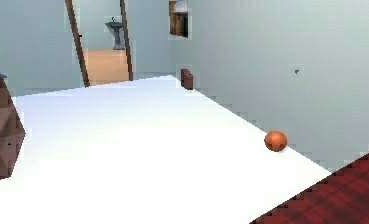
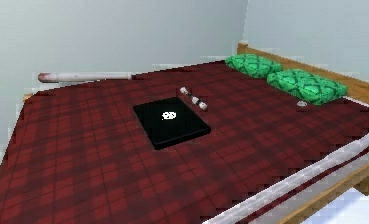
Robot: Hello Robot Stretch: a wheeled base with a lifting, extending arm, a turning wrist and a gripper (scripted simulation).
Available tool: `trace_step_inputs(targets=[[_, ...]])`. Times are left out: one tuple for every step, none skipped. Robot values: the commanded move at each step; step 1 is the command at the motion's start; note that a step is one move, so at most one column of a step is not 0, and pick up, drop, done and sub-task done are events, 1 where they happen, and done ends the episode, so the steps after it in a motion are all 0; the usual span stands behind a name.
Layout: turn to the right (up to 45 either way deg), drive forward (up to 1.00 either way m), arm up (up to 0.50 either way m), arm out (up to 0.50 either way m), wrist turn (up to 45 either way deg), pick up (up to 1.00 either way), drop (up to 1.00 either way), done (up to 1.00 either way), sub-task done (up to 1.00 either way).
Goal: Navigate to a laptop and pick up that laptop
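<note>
Navigating looks nearly done: the laptop (image 2: 172,122) lies flat and closed in the middle of the red plaid bed (image 2: 72,150), green pillows (image 2: 304,85) at its two o'clock, a bat (image 2: 82,76) at eleven. Picking it up is not yet done. I cannot tell the claw's state, nor how the laptop lies relative to it.

Laptop (image 2: 172,122) flat on the red plaid bed (image 2: 72,165)
You see it black, closed, roughly square with the bed's edges, near the middle.
</note>
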Motion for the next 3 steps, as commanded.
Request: trace_step_inputs(targets=[[0.0, 0.00, 0.38, 0.00, 0.0, 0.00, 0.00, 0.00, 0.00], [0.0, 0.00, 0.00, 0.48, 0.0, 0.00, 0.00, 0.00, 0.00], [0.0, 0.00, 0.00, 0.00, 45.0, 0.00, 0.00, 0.00, 0.00]])
